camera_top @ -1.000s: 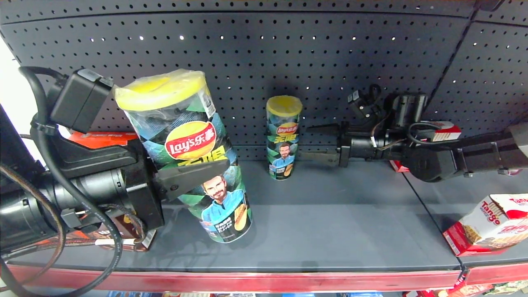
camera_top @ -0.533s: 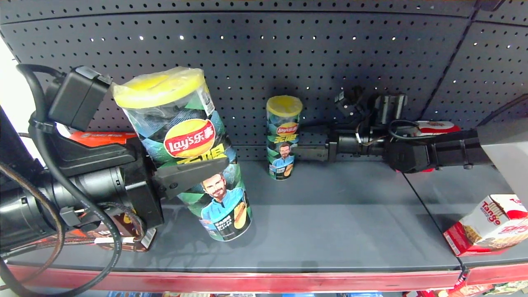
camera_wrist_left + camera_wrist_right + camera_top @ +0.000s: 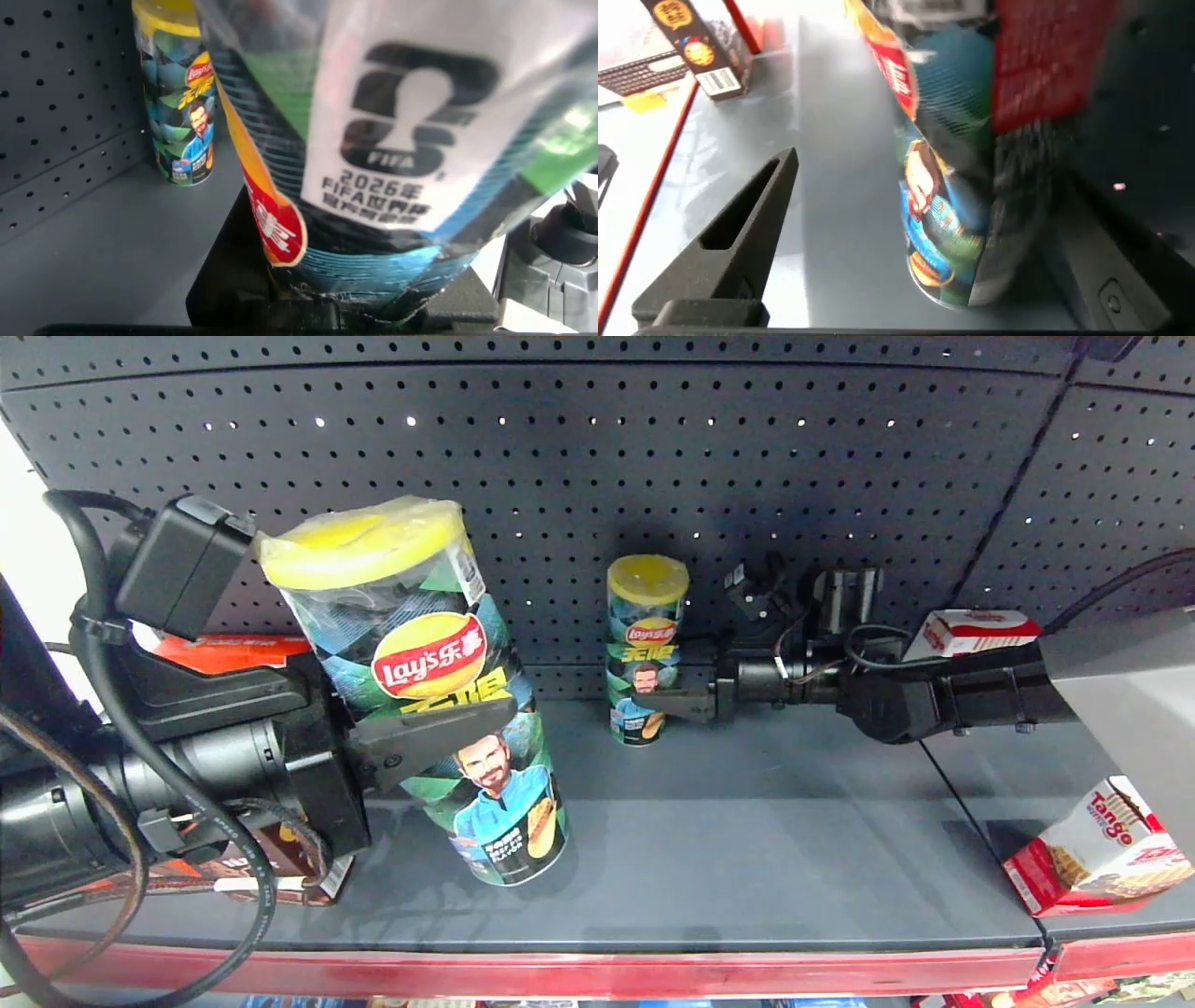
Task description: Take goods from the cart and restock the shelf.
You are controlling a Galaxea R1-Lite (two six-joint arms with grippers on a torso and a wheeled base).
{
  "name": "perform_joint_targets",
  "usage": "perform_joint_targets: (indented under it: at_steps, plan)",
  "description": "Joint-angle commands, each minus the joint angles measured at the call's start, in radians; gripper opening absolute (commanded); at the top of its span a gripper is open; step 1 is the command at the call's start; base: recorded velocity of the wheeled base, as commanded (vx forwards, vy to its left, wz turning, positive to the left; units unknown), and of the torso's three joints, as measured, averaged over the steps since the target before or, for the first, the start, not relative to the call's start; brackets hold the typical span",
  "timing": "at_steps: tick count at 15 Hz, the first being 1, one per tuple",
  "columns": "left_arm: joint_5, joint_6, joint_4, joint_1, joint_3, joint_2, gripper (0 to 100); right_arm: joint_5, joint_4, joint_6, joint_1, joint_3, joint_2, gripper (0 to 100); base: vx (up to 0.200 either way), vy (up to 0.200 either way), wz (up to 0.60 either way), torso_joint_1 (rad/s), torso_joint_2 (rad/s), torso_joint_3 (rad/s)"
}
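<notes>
Your left gripper (image 3: 448,714) is clamped on the near chip can (image 3: 411,616). That can leans with its yellow lid tipped toward your left and its base down by the front part of the shelf (image 3: 747,840). Honestly can't tell if the base touches the shelf.

The far chip can (image 3: 644,644) stands upright at the back, near the pegboard (image 3: 653,457). Your right gripper (image 3: 658,700) sits around it with the jaws apart. In the right wrist view one finger (image 3: 738,233) is clear of the can and the other is right by it.

Off to your right, a wafer box (image 3: 1092,859) lies tilted near the front edge. A red-and-white box (image 3: 976,630) sits at the back.
</notes>
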Motion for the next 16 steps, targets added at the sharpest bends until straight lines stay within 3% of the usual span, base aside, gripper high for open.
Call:
perform_joint_targets:
  at_steps: [1,6,10,16]
  plan:
    - [0.000,0.000,0.000,0.000,0.002,0.000,0,-0.002,-0.004,-0.004,0.009,0.043,-0.016,100,0.000,0.000,0.00,0.000,0.00,0.000]
    - [-0.002,-0.002,-0.020,0.000,0.034,-0.008,0,-0.008,-0.026,-0.007,0.015,0.074,-0.014,100,0.000,0.000,0.00,0.000,0.00,0.000]
    - [-0.002,-0.022,-0.037,0.000,0.049,-0.014,0,-0.077,-0.037,-0.007,0.018,0.035,0.033,100,0.000,0.000,0.00,0.000,0.00,0.000]
    - [-0.002,-0.022,-0.037,0.000,0.049,-0.013,0,-0.143,-0.044,-0.004,0.029,-0.046,0.111,100,0.000,0.000,0.00,0.000,0.00,0.000]
